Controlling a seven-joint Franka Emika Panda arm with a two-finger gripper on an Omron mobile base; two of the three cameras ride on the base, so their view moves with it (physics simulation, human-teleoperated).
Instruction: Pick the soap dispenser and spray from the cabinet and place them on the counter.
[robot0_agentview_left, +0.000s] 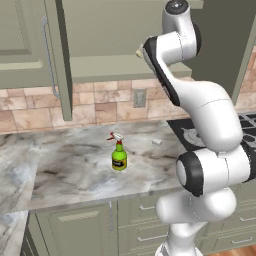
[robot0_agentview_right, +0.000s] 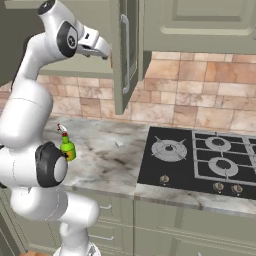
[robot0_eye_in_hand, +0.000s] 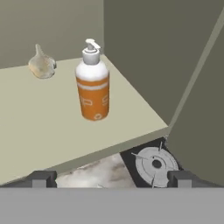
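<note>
Already, in the left base view, the spray (robot0_agentview_left: 119, 154) is standing upright on the counter (robot0_agentview_left: 75, 165), well apart from the black stovetop (robot0_agentview_left: 187, 131), so that half of the job looks done. The arm is reaching up toward the open cabinet (robot0_agentview_left: 100, 35), whose door (robot0_agentview_left: 60, 55) is hanging swung out over the marble; a small pale scrap (robot0_agentview_left: 157, 142) is lying on the slab beside the hob.

Next, in the right base view, the gripper (robot0_agentview_right: 102, 52) is pointing into the cabinet mouth just beside the open door (robot0_agentview_right: 127, 55), and a sliver of orange is showing at its tip. The spray (robot0_agentview_right: 67, 146) is sitting on the counter (robot0_agentview_right: 107, 150) to the left of the stovetop (robot0_agentview_right: 200, 157).

Finally, in the hand view, the soap dispenser (robot0_eye_in_hand: 92, 85) is standing upright on the cabinet shelf (robot0_eye_in_hand: 52, 118), not yet touched, with a garlic bulb (robot0_eye_in_hand: 42, 65) resting further back and apart from it. The fingertips (robot0_eye_in_hand: 40, 178) are standing spread wide at the bottom, gripping nothing.

The bottle is probably light, rigid plastic, smooth and somewhat slippery, and being tall and narrow it is likely to tip if nudged. The sensible hold is probably across the straight orange body at mid-height, below the white shoulder; the pump head is slim and likely to give or twist under the pads.
</note>
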